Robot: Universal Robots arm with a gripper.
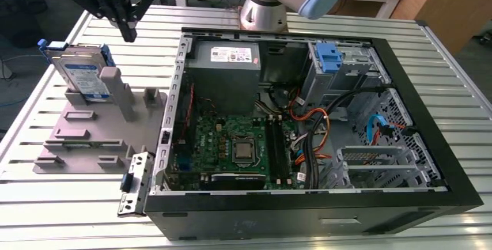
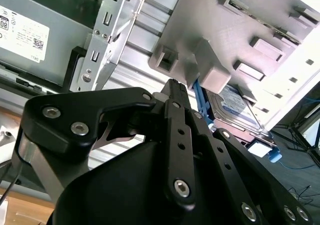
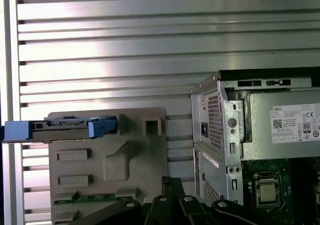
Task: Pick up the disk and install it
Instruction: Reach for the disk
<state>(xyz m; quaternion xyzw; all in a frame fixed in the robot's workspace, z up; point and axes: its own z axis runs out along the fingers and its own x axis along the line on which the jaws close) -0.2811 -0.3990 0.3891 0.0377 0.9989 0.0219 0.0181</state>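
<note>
The disk (image 1: 80,70) stands on edge in a grey holder (image 1: 92,132) on the table, at the exterior view's left. It is silver-grey with a white-and-blue label and blue rails. My gripper (image 1: 128,33) hangs above the table just beyond the disk, between it and the open computer case (image 1: 430,163). Its black fingers are drawn together to a single tip with nothing between them. In the first wrist view the disk (image 3: 65,128) lies edge-on at the holder's (image 3: 112,157) far end, ahead of the fingertips (image 3: 169,184). The second wrist view has the disk (image 2: 235,101) beyond the gripper (image 2: 173,84).
The case lies open with its motherboard (image 1: 230,146) up. A grey power-supply box (image 1: 227,60) sits at its back, and a blue latch piece (image 1: 328,57) stands at the drive cage. Cables (image 1: 323,117) cross the middle. The robot's base (image 1: 265,8) rises behind the case.
</note>
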